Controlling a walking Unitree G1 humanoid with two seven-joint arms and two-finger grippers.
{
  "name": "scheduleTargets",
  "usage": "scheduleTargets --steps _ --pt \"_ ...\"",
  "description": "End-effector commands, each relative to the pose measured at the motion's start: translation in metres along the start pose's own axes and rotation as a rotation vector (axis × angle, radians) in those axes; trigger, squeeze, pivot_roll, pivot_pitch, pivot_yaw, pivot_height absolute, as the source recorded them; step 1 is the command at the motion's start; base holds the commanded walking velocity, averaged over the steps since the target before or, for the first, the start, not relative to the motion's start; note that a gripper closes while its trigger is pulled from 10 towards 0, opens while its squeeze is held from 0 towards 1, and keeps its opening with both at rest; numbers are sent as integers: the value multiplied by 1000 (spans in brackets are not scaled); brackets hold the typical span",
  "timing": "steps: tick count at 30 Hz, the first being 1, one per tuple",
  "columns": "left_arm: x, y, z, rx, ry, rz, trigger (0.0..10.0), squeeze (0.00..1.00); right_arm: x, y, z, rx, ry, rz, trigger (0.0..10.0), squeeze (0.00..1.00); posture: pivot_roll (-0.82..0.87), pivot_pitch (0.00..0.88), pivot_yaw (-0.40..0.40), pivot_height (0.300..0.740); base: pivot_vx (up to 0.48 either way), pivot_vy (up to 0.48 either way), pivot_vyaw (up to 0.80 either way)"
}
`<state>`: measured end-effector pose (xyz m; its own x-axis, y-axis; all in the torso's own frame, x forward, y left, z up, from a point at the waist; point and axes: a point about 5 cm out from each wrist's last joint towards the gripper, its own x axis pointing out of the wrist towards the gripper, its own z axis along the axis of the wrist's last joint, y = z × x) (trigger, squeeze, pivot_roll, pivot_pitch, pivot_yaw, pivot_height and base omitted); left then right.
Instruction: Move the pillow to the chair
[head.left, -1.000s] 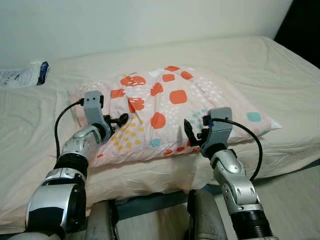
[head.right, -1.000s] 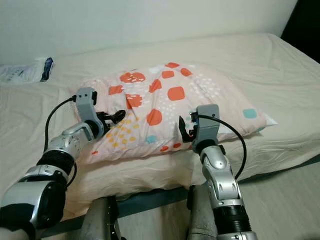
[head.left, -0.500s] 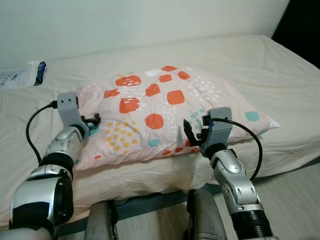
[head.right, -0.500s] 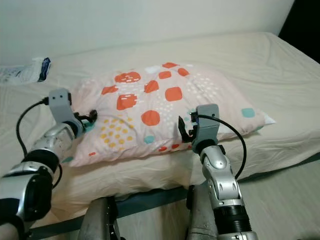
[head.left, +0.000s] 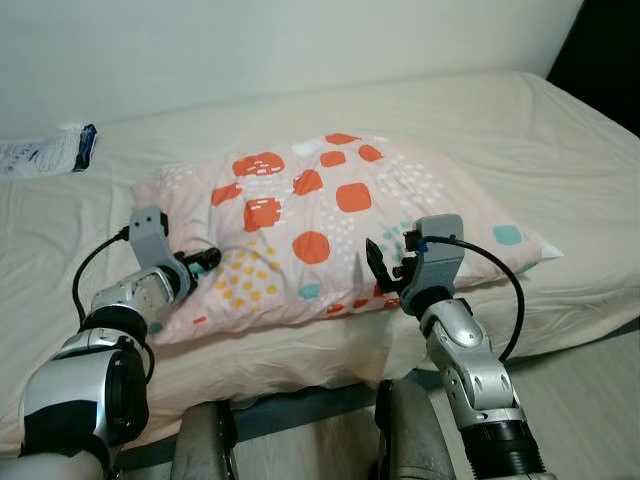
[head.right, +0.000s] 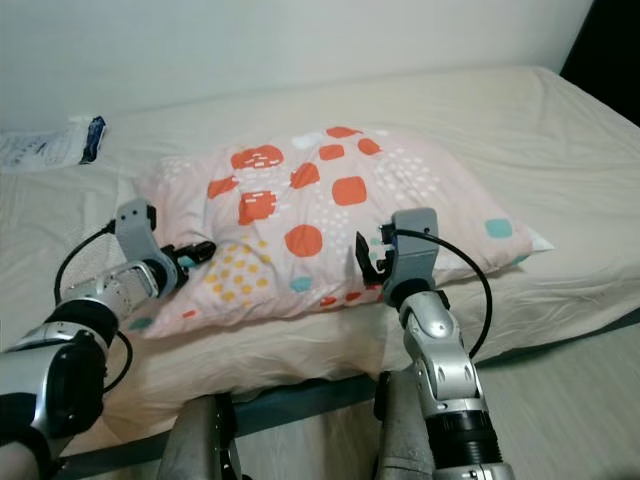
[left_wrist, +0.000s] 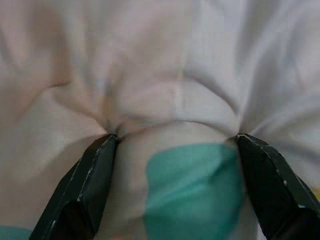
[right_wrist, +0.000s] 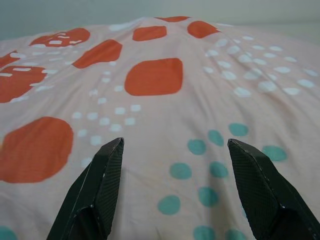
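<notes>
**Clerk:** Item one?

**Keeper:** Pillow (head.left: 340, 225), one, pink cover printed with orange patches and teal, white and yellow dots. It lies flat on the bed (head.left: 560, 150), near the front edge, long side across the view.

**Clerk:** Other stock on the bed?

**Keeper:** A white and blue plastic packet (head.left: 50, 150), out at 10 o'clock from the pillow, well apart from it.

**Clerk:** Left pincer?

**Keeper:** Left pincer (head.left: 203, 259) at the pillow's 8 o'clock corner. In the left wrist view its fingers (left_wrist: 95, 175) stand apart and press into the cover; fabric puckers at both tips and bulges between them. Spread, pushed in, not yet closed on anything.

**Clerk:** Right pincer?

**Keeper:** Right pincer (head.left: 377, 268) at the front edge, about 5 o'clock of the pillow. Fingers (right_wrist: 102, 177) wide apart, with the printed top stretching away beyond them. Whether the tips touch the cover, I cannot tell.

**Clerk:** Handling notes?

**Keeper:** By my estimate: light, soft, no stiffness at all. It will sag and fold wherever it is unsupported. The cover looks like plain woven cloth, not slippery, nothing fragile. A pinch of loose fabric alone may slide off the filling.

**Clerk:** Where to take hold?

**Keeper:** Both ends of the near long edge, one pincer each, biting deep enough to catch filling along with the cloth. A two-point hold should keep it from drooping on the way to the chair.
</notes>
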<state>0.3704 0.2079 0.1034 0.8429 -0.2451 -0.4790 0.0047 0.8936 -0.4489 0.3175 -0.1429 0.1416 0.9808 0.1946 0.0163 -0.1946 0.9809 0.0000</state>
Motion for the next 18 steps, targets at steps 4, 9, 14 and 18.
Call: scheduleTargets --steps 4,9,14,18 --pt "4 -10 -26 -16 130 -108 0 0 -1 0 -1 17 7 0 10000 0 0 120 29 543 0 0 0" --pt "5 -11 -26 63 125 -114 0 0 0 1 -1 17 6 0 10000 0 0 121 31 543 0 0 0" --pt "6 -12 -27 139 133 -109 0 0 0 0 0 16 6 -2 10000 0 3 120 32 543 0 0 0" --pt "6 -17 -25 172 140 -155 0 0 2 0 -1 7 20 -12 10000 0 5 119 37 543 0 0 0"
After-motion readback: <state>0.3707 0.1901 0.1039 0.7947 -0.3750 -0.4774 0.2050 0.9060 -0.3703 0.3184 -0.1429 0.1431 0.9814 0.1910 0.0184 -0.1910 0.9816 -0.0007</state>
